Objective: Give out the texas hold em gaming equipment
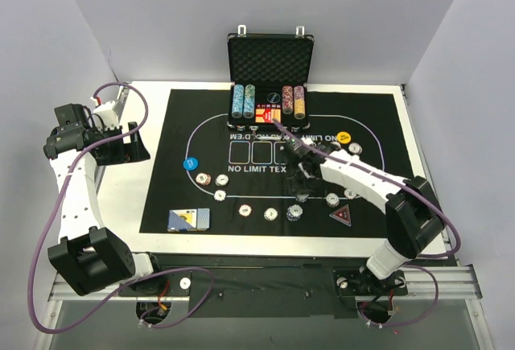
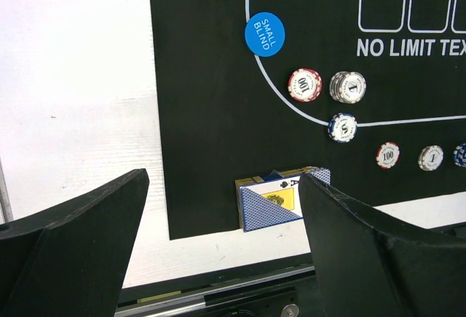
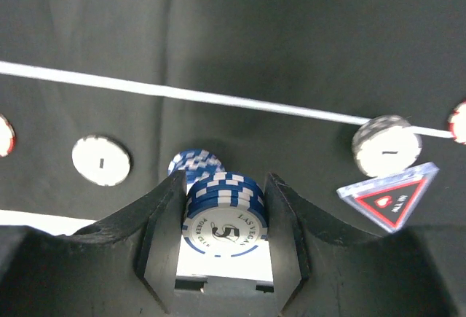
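Observation:
My right gripper (image 1: 302, 178) (image 3: 224, 186) is shut on a short stack of blue-and-white poker chips (image 3: 224, 213), held over the black mat near another blue stack (image 3: 193, 162). A black-red triangular marker (image 3: 389, 194) (image 1: 341, 215) lies to its right. Several striped chips (image 1: 247, 210) lie along the mat's white line. A blue disc (image 1: 191, 163) (image 2: 264, 34) and a yellow disc (image 1: 344, 137) lie on the mat. The card deck (image 1: 188, 219) (image 2: 271, 202) sits at the mat's near-left corner. My left gripper (image 1: 135, 147) (image 2: 224, 182) is open and empty, off the mat's left edge.
A black foam-lined case (image 1: 270, 60) with chip columns stands open at the back of the mat (image 1: 173, 197). A grey chip stack (image 3: 386, 146) and a white chip (image 3: 101, 160) lie near my right gripper. White table (image 1: 149, 96) borders the mat; grey walls enclose it.

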Motion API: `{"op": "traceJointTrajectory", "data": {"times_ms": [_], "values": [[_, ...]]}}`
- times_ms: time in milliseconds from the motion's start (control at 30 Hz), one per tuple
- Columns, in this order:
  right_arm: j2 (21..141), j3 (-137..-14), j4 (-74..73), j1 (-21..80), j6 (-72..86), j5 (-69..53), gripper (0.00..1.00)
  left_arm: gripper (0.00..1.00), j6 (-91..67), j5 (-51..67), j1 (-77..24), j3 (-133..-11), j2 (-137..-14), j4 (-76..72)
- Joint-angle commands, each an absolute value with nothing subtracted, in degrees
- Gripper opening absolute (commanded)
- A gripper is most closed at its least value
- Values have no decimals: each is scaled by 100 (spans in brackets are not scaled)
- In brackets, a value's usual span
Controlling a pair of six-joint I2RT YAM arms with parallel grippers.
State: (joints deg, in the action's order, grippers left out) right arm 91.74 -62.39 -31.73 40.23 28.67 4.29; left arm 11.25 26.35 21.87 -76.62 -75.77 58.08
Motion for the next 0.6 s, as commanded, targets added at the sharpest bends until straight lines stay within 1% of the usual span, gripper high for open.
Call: {"op": "traceJointTrajectory", "data": {"times_ms": [0, 100, 267, 367, 567], "values": [[8999, -6793, -3551, 3158, 2909, 650, 6, 96, 1213, 2654, 2250, -7717, -7436, 5730], [9298, -7249, -3542, 2559, 2927, 772, 5, 96, 1213, 2663, 2250, -7708, -7444, 5730], [10150, -8032, -3568, 1566, 3137, 1116, 5, 96, 1213, 2689, 2241, -7761, -7488, 5739], [10668, -8576, -3630, 1258, 3234, 1327, 5, 96, 1222, 2689, 2241, -7848, -7541, 5783], [11354, -9096, -3656, 818, 3366, 1406, 5, 96, 1266, 2637, 2259, -7919, -7672, 5766]]}}
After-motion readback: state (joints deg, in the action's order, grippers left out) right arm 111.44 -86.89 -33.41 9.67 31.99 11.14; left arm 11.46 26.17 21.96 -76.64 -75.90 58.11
